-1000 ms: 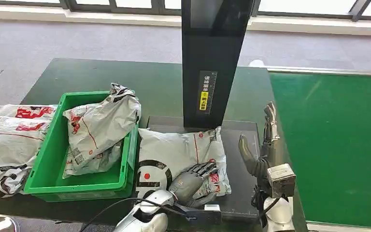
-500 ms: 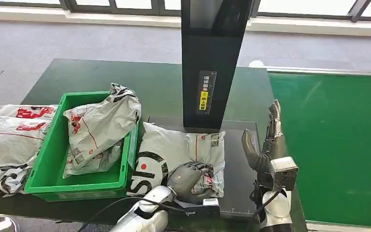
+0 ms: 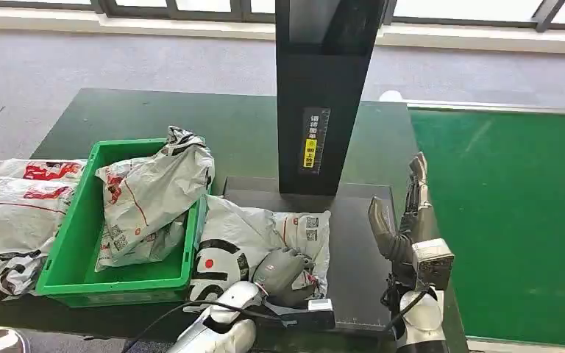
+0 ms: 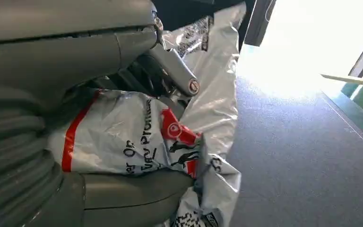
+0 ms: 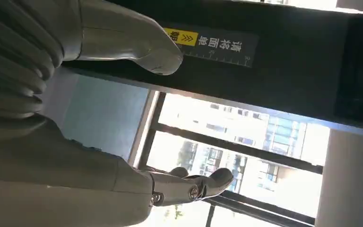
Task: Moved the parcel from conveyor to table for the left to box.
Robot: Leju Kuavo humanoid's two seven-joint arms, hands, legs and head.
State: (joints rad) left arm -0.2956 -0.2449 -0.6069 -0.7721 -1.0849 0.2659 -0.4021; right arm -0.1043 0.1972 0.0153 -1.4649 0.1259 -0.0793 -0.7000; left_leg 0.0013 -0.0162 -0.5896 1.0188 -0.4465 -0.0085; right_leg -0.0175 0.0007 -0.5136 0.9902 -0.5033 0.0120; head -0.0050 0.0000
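— Parcel (image 3: pixel 254 239) first: where does it lie?
— The grey-and-white mailer bag lies on the dark plate (image 3: pixel 360 257) at the foot of the black post (image 3: pixel 322 95), its left end pressed up against the wall of the green bin (image 3: pixel 73 243).

— Does a hand have it?
— The left hand (image 3: pixel 285 272) grips it at the near edge. In the left wrist view the thumb sits under the plastic and the darker fingers (image 4: pixel 144 75) come over the top, the bag bunched between them.

— And the other hand?
— The right hand (image 3: pixel 404 217) stands upright beside the plate, just at the border of the green conveyor (image 3: pixel 507 220). Its fingers are stretched out and apart from the thumb, with nothing between them.

— What is in the bin?
— Another crumpled mailer bag (image 3: pixel 151 195), leaning out over the rim toward the post.

— Anything else on the table?
— More bags (image 3: pixel 11 213) are stacked outside the bin on its far side from the parcel, on the dark green table (image 3: pixel 191 118). A yellow-and-white label (image 3: pixel 310 143) runs down the post.
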